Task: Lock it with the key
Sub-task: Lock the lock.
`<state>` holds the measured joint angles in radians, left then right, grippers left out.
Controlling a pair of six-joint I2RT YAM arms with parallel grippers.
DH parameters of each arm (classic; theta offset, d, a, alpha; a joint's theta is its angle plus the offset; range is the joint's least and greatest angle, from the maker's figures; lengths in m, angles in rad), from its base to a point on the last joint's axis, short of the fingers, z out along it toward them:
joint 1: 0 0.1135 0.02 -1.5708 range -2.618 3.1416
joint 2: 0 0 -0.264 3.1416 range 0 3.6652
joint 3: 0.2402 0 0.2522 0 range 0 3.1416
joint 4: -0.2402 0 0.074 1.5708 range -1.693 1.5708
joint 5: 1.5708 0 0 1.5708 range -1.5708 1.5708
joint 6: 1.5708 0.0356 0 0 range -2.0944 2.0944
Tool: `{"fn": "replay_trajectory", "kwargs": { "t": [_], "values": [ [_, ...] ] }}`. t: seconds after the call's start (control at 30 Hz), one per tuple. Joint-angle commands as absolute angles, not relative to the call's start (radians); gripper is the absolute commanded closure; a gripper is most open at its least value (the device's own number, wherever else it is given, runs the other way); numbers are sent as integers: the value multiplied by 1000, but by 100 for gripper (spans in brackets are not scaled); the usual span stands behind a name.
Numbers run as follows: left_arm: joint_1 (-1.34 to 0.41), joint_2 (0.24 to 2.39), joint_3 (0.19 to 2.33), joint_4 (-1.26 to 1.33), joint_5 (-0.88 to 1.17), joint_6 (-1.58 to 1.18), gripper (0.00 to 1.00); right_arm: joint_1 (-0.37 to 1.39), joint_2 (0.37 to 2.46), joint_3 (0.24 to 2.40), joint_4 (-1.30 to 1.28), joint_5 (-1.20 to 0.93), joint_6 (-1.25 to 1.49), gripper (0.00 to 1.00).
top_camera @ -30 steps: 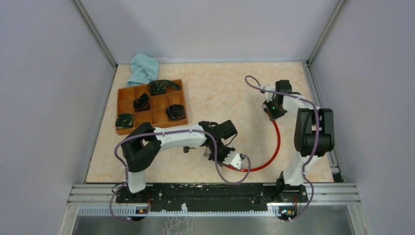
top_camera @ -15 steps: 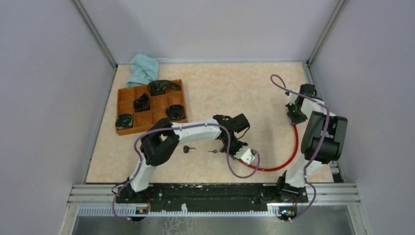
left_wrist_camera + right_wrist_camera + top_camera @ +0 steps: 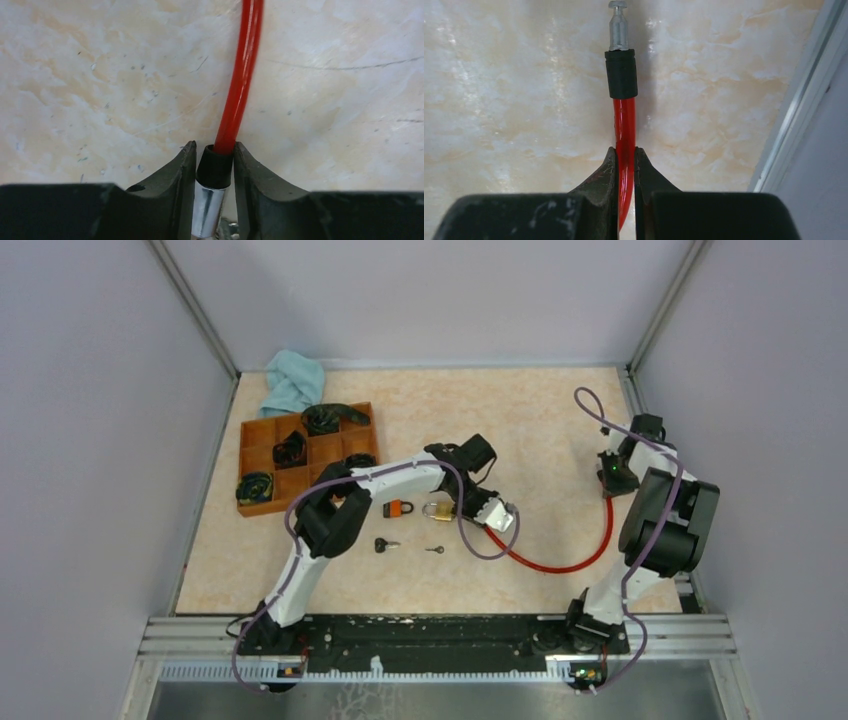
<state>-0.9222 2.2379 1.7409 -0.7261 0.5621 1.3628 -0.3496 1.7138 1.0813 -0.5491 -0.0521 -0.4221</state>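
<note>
Left gripper: fingers stand close on either side of the black sleeve at one end of the red cable; a silver ferrule shows behind the sleeve; whether they press it or stand slack I cannot tell
Left arm: rises from its near-left base; elbow bent over the left half of the table; forearm runs right to mid-table; wrist turns down and toward the near side
Right gripper: clenched on the red cable a little short of its other end; a black sleeve and a silver pin project past the fingertips
Right arm: folded steeply at the right edge; elbow high; wrist reaches toward the far side, beside the right rail
Cable's run: bows toward the near side between the two grippers
Brass padlock: on the table just left of the left gripper; orange padlock just beside it, further left
Black-headed key: flat on the table, near side of the padlocks; small key to its right; both apart from either gripper
Wooden tray: far left; dark coiled items in its compartments; teal cloth at its far edge
</note>
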Motion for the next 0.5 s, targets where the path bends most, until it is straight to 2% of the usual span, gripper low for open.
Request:
{"fn": "replay_trajectory", "kwargs": {
  "t": [0.0,0.1,0.47],
  "values": [
    [-882,2280,1775,-652,535,1391,59,-348,1661,1085,-564,-192,-332,100],
    [-844,2291,1780,-608,519,1376,50,-341,1669,1071,-560,-234,-287,100],
    [-760,2261,1707,-424,459,1082,38,-202,1660,1030,-512,-327,-119,100]
  ]
}}
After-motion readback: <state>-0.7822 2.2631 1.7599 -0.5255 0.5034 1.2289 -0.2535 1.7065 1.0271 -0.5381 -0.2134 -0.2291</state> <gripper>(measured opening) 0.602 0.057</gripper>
